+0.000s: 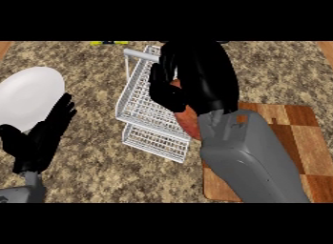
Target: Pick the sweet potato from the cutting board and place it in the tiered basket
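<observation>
My right hand [190,78] curls round the sweet potato [188,121] at frame centre, over the tiered basket [144,119]; left hand [38,136] spread, lower left.

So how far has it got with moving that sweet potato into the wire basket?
Done: the sweet potato is off the cutting board, which shows nothing lying on it. In hand: the right hand is curled round it, over the basket. Left: lowering it into a tier and letting go. The left hand rests open beside a white plate.
</observation>
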